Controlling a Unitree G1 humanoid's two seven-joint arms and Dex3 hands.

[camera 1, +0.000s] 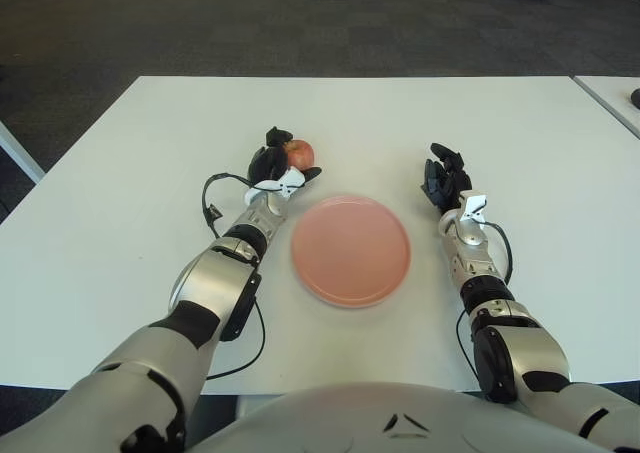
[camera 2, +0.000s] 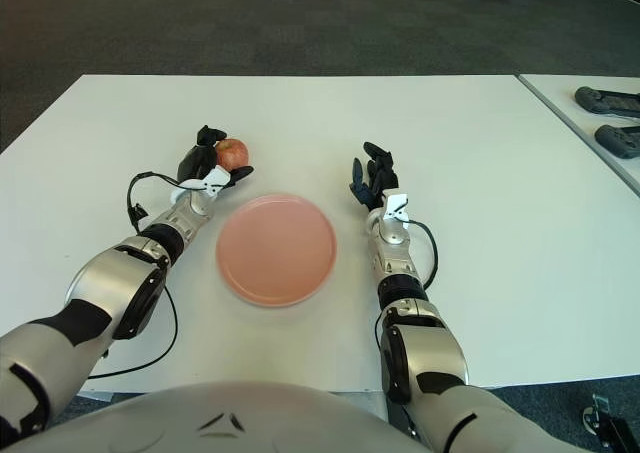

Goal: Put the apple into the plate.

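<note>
Smooth matt white table (camera 1: pixel 120 173), matt pink plate (camera 1: pixel 351 250), glossy-skinned apple (camera 1: pixel 299 154), black fingers (camera 1: pixel 266 161).

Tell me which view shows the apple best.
The left eye view, marginally: the apple sits closer to the frame's centre, its red top clear above the left hand gripping it beyond the plate. The right eye view shows the same apple in the same grip, nearer its left edge.

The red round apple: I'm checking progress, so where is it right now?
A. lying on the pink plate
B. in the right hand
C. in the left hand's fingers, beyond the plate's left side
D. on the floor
C: the red round apple sits in the left hand, outside the bare pink round plate; the right hand shows right of the plate.
</note>
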